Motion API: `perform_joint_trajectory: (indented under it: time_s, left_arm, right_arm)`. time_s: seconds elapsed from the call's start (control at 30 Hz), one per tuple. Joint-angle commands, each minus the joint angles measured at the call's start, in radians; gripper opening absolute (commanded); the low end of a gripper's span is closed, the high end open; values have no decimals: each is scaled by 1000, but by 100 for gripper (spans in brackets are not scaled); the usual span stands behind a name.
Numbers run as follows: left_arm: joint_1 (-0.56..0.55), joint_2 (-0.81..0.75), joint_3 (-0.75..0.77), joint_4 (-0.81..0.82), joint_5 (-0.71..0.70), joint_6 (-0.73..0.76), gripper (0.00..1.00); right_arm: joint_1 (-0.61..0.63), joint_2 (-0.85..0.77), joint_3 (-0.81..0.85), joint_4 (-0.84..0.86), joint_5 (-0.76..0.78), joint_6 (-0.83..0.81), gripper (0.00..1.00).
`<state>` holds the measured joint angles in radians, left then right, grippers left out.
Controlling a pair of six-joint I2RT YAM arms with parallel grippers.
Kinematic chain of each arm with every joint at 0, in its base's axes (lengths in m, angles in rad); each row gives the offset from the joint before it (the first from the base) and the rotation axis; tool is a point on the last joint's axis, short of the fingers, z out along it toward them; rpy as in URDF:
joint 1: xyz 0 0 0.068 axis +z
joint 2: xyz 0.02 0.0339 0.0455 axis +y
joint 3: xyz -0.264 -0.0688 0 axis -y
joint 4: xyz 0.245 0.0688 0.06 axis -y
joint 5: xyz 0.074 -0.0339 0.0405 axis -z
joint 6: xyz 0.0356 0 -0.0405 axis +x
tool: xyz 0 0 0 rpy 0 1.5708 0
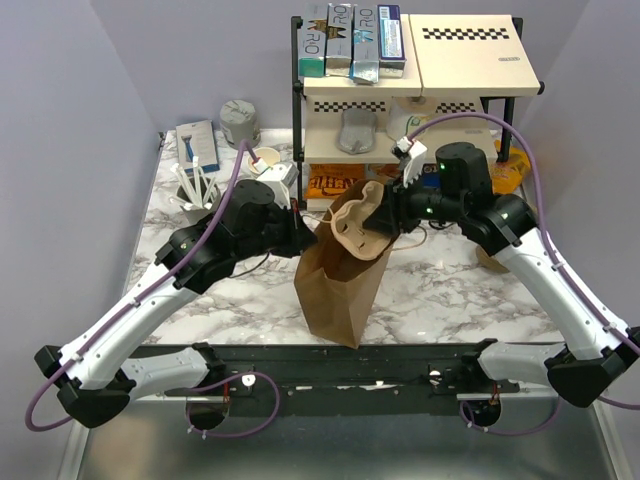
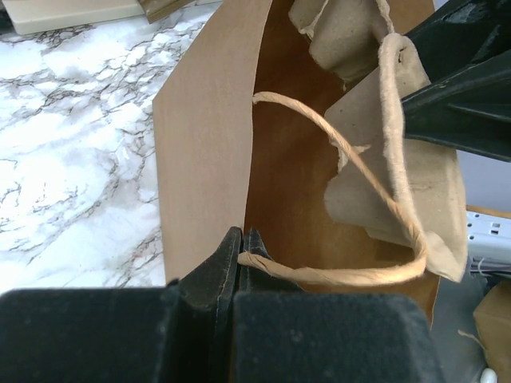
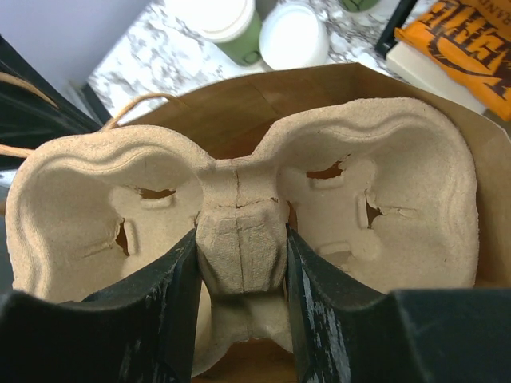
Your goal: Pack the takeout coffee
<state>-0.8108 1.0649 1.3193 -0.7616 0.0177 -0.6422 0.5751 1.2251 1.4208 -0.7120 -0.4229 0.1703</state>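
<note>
**Fig. Carrier-loading step, bag held open.** L = left arm, R = right arm.

(a) Top view: brown paper bag (image 1: 335, 290) stands upright at centre of the marble tabletop (image 1: 450, 290), between the two arms. The pulp cup carrier (image 1: 358, 228) sits tilted in the bag mouth, upper part well above the rim.

(b) L wrist: left gripper (image 2: 239, 259) has its jaws fully closed, pinching the bag's near wall at the rim, right where the twine handle (image 2: 335, 144) is anchored. This holds the mouth open.

(c) R wrist: right gripper (image 3: 239, 263) has its jaws closed onto the carrier's centre ridge, one finger either side and no gap to the pulp. Both wells in view are empty.

(d) Takeout coffee (image 3: 231, 28): on the tabletop beyond the bag, white lid on, green band showing, just beside a second round white lid (image 3: 291, 36). It is apart from the bag and from both grippers. Its spot in the top view cannot be fixed with confidence.

**Step (judged):** seating the carrier in the bag; the coffee is not yet packed.

**Next move calls for:** R to level the carrier and lower it to the bag floor w/o snagging the handle or walls, then let go. L's pinch should hold so the bag neither tips nor collapses. Only then fetch the cup, kept upright.
</note>
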Motion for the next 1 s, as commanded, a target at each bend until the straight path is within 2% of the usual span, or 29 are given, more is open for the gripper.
perform_joint_trajectory:
  time_s: [0.0, 0.2, 0.4, 0.53, 0.7, 0.83, 0.97]
  left_arm:
    - [7, 9, 11, -16, 34, 19, 0]
    - [13, 23, 32, -18, 36, 13, 0]
    - [12, 44, 46, -5, 44, 3, 0]
    - [13, 56, 49, -2, 54, 7, 0]
    - [13, 60, 51, 7, 60, 10, 0]
    - [13, 58, 50, 5, 54, 13, 0]
    - [12, 60, 47, 5, 53, 15, 0]
  right_arm:
    - [8, 5, 23, -87, 58, -150, 45]
    - [92, 48, 70, -194, 171, -238, 46]
    - [111, 54, 52, -185, 202, -247, 46]
    - [190, 100, 78, -237, 318, -272, 47]
    - [259, 158, 105, -294, 366, -261, 48]
    - [285, 203, 118, -359, 479, -238, 48]
    - [287, 179, 90, -337, 463, -224, 48]
